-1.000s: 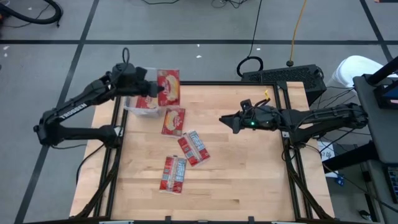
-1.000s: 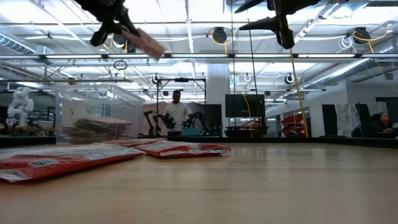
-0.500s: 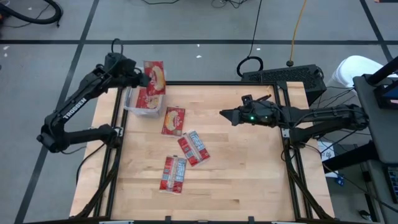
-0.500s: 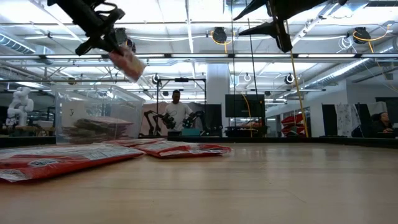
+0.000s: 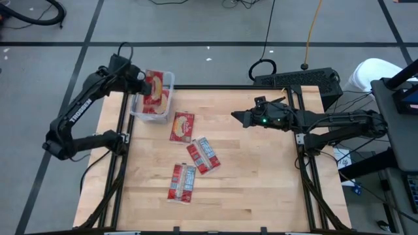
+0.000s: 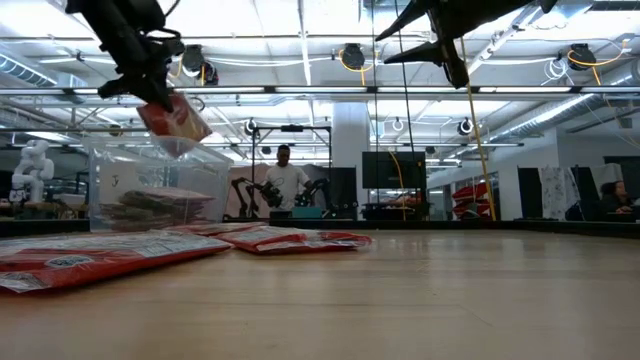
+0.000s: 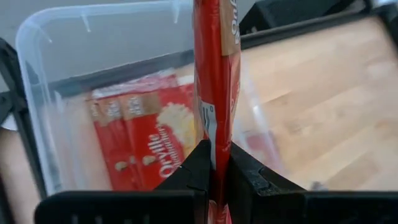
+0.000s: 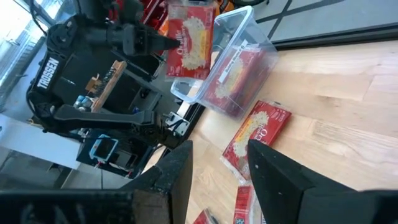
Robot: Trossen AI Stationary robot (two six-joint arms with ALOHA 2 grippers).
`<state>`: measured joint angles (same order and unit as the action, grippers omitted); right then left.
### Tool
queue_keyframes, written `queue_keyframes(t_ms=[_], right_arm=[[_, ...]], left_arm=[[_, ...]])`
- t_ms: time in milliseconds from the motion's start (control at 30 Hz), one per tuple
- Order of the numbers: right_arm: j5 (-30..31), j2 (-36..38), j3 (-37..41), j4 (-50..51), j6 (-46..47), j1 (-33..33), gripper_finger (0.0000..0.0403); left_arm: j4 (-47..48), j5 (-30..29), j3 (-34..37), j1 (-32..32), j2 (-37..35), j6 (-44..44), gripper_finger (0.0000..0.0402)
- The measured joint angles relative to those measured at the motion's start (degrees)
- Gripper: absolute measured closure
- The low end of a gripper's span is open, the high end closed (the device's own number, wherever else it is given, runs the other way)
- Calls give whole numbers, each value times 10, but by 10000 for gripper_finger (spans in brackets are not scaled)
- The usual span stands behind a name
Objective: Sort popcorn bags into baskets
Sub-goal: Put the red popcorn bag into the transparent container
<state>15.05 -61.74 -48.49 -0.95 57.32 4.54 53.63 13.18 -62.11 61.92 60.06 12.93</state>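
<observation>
Moved: left pincer (image 5: 143,83) over basket (image 5: 167,81) | red popcorn bag (image 5: 155,87) edge-down

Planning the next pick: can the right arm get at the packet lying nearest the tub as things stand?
Probably yes. That packet lies flat on open table beside the tub, nothing on top. The right pincer hangs open and empty nearby; the left pincer, holding a packet over the tub, stays clear.
</observation>
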Motion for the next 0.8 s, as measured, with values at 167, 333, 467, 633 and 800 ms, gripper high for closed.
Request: queue_keyframes(t_ms=[167, 333, 467, 633, 800], right_arm=[[0, -1, 0, 1, -11, 0, 259], [0, -1, 0, 1, -12, 0, 259], [-1, -1, 0, 2, -11, 0, 259], [-1, -1, 0, 2, -12, 0, 259], [-1, -1, 0, 2, -19, 0, 259]], left_arm=[[2, -10, 0, 4, 38, -35, 371], [2, -10, 0, 3, 76, -38, 371], [6, -10, 0, 3, 103, -36, 371], [27, -30, 0, 3, 128, -34, 370], [52, -75, 0, 3, 138, -34, 369]])
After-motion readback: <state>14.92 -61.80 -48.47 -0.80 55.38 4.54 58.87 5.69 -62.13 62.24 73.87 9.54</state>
